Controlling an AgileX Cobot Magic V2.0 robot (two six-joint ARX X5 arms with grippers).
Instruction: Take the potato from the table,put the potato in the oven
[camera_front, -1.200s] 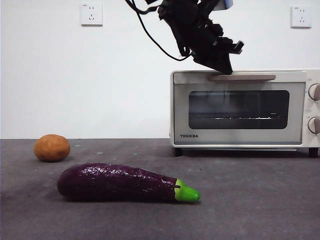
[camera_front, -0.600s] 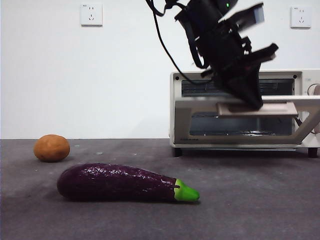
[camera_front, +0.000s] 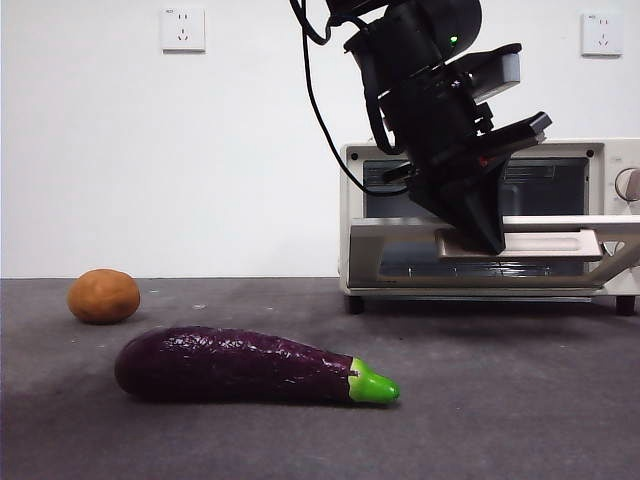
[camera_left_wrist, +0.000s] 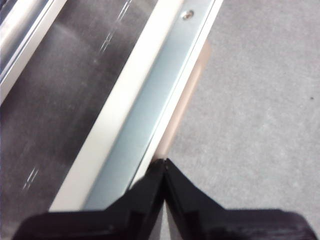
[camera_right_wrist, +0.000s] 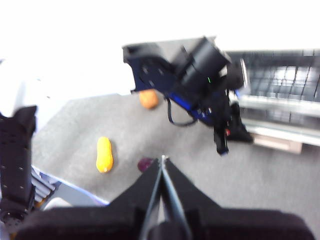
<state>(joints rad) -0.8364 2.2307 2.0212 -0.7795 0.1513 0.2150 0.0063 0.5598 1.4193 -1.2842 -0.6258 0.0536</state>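
- My left pincer (camera_front: 490, 240), jaws pressed together and empty, rests on the oven (camera_front: 375, 160) door's tan handle (camera_front: 525, 243).
- My right pincer (camera_right_wrist: 162, 165) hangs closed, empty.
- The potato (camera_front: 103, 296) sits on the desk (camera_front: 500, 400), well apart.

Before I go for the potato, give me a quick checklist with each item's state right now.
1. Oven door open: ok, folded only partway down.
2. Left gripper clear of the door handle: not ok, its shut tips sit on it.
3. Potato on the table, untouched: ok.
4. Eggplant apart from the potato: ok, nearer the camera.
5. Right gripper free: ok, shut, holding nothing, raised.
6. Oven rack free: ok, nothing on it.
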